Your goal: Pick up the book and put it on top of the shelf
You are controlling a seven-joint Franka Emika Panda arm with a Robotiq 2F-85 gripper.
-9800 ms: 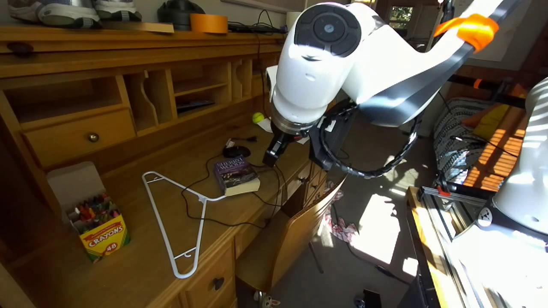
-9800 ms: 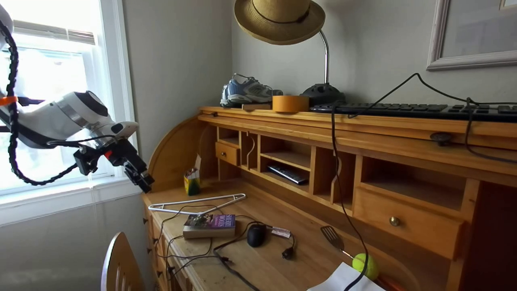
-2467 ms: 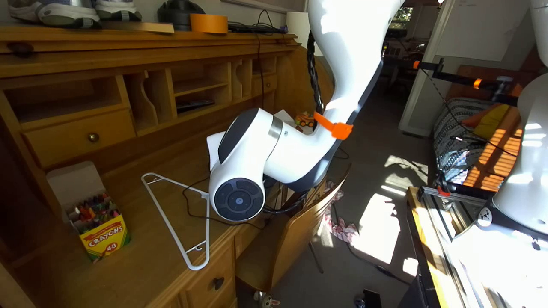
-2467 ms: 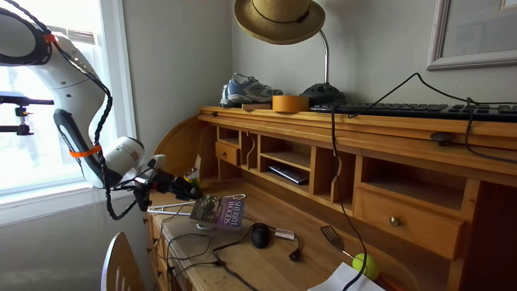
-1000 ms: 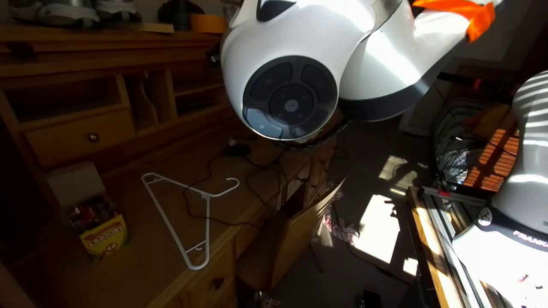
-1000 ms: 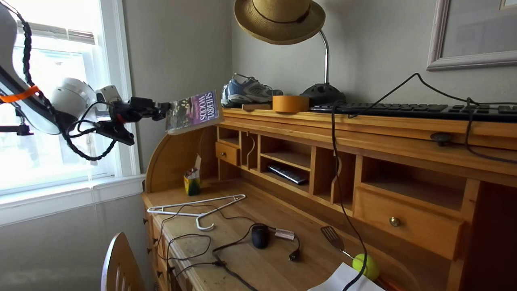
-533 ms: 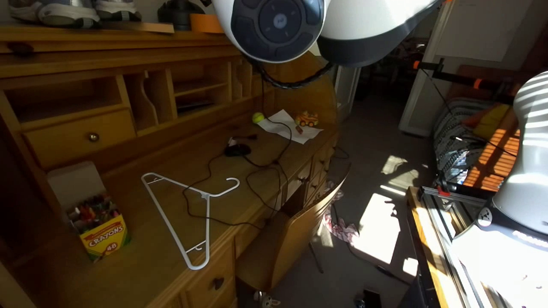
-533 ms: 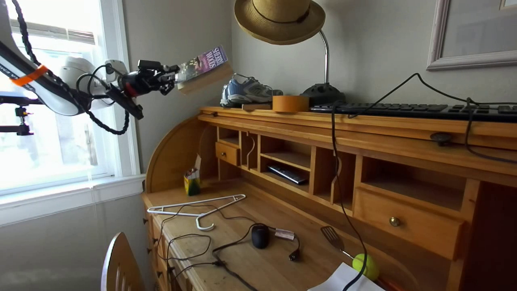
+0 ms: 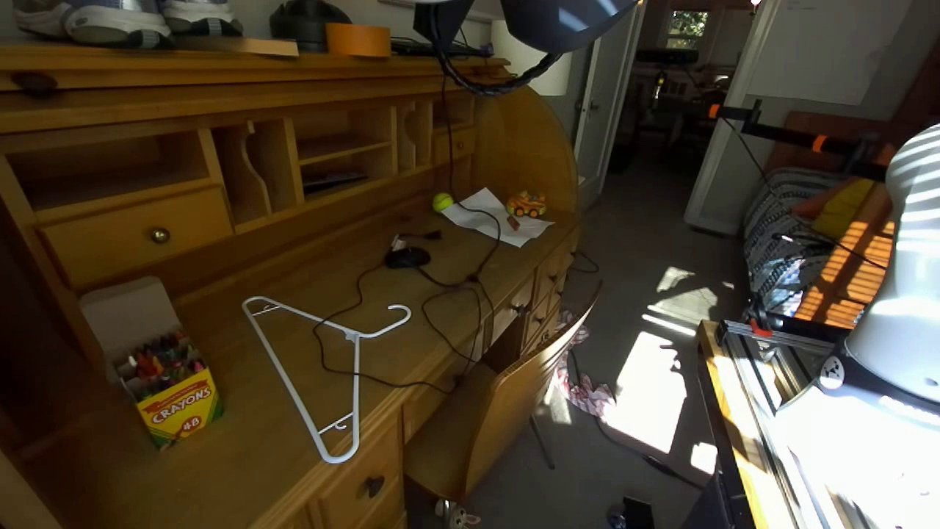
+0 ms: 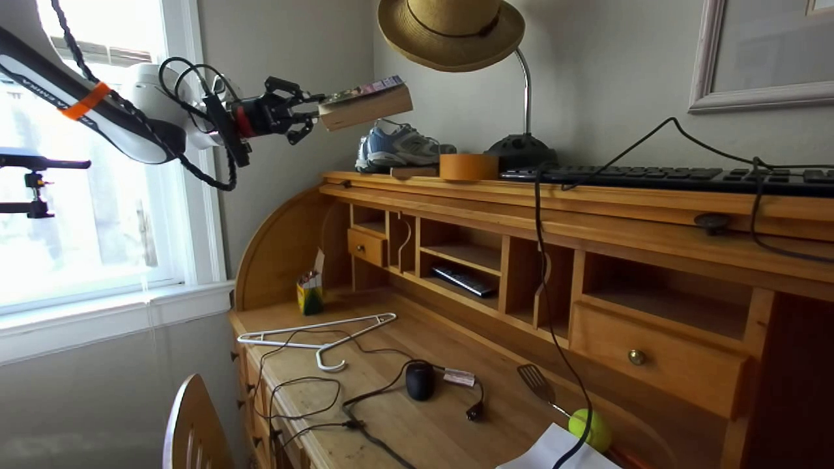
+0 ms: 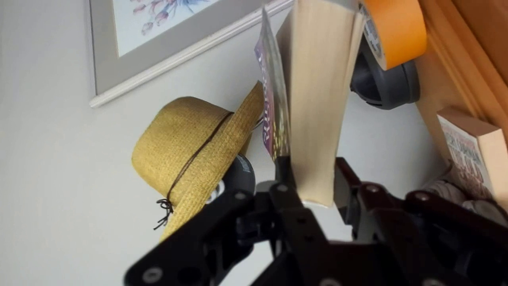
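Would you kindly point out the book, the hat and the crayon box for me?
The book (image 10: 367, 108), in an exterior view: on its page edge.
The hat (image 11: 184, 143), in the wrist view: on its crown.
The crayon box (image 9: 177, 410), in an exterior view: on its yellow front.

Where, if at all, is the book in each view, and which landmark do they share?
In an exterior view: the book in the gripper, upper half, just left of centre.
In an exterior view: not in it; the orange tape roll sits near the picture's top edge.
In the wrist view: the book, just right of centre, down from the top edge.
Landmark in all three: the orange tape roll.
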